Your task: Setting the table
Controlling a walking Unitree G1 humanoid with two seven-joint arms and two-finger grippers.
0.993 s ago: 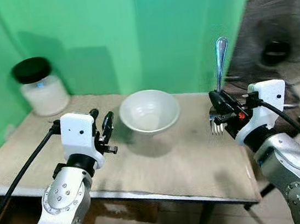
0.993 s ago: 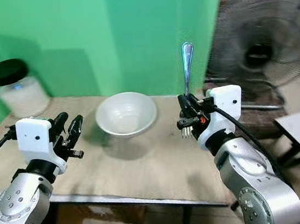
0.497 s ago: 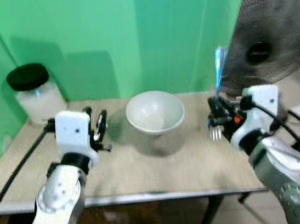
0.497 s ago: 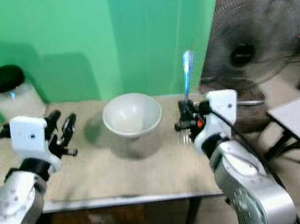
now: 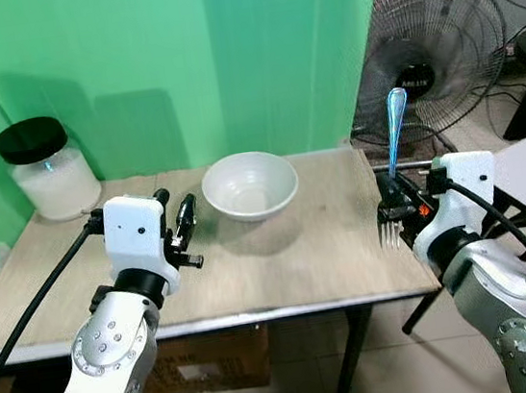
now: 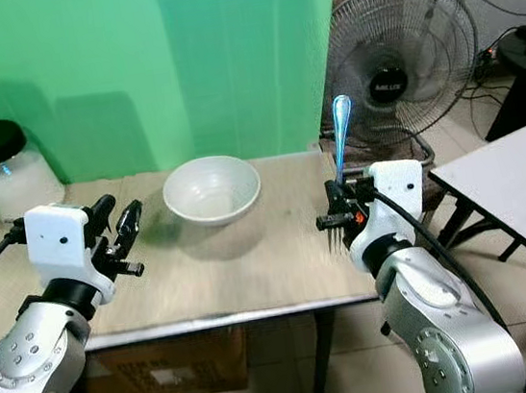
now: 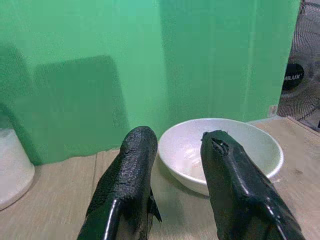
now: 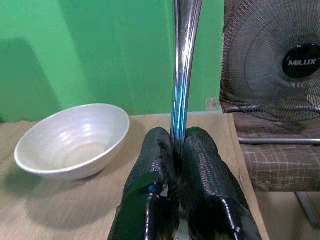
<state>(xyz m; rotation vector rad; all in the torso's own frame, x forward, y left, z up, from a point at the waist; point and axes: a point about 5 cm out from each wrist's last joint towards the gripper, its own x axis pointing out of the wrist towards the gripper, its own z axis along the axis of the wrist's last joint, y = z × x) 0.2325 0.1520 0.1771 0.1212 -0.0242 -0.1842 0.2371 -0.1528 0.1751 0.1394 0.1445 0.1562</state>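
Our right gripper (image 5: 391,212) clamps its jaws on the fork (image 5: 391,155), tines down; next we lower it beside the bowl (image 5: 250,185). Left gripper (image 5: 177,223) jaws stand narrowly apart, empty.

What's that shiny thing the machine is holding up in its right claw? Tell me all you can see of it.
It is a fork of polished, silver-looking metal. The right gripper clamps it low on its neck, both black fingers pressed on it. It stands nearly upright, rounded handle end up, tines pointing down above the wooden table near its right edge. The white bowl sits apart, to its left.
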